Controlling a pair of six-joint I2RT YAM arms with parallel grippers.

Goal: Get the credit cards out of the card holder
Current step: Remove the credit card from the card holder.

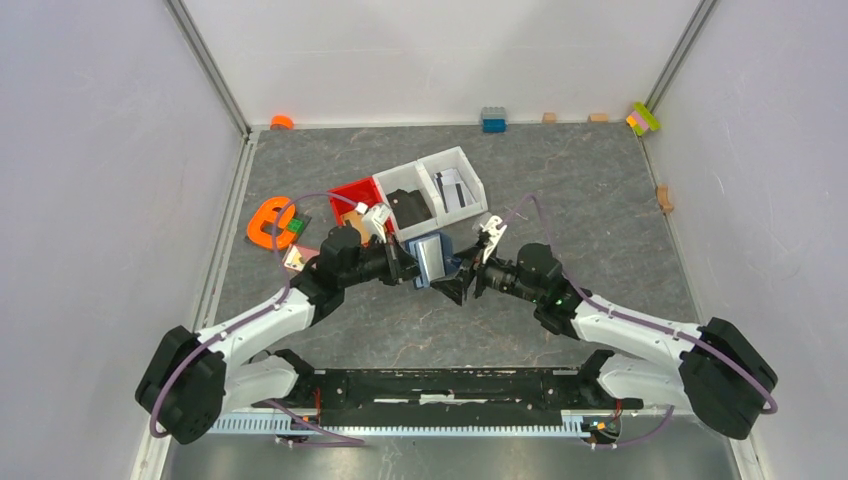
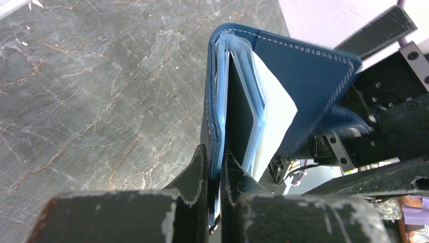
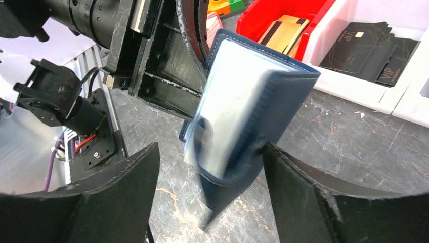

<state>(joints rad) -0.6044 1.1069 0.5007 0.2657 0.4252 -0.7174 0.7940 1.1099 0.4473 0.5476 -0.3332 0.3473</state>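
The navy-blue card holder hangs half open above the table between both arms. My left gripper is shut on the edge of one cover. In the left wrist view a light card and a dark card sit in its pale blue sleeves. In the right wrist view my right gripper stands open around the holder's free, blurred end, and the dark outer cover lies close against the right-hand finger. Silvery cards lie in a white bin.
A red bin holds brown-gold cards. Beside it a white bin holds dark cards marked VIP. An orange object lies at the left. Small blocks line the back edge.
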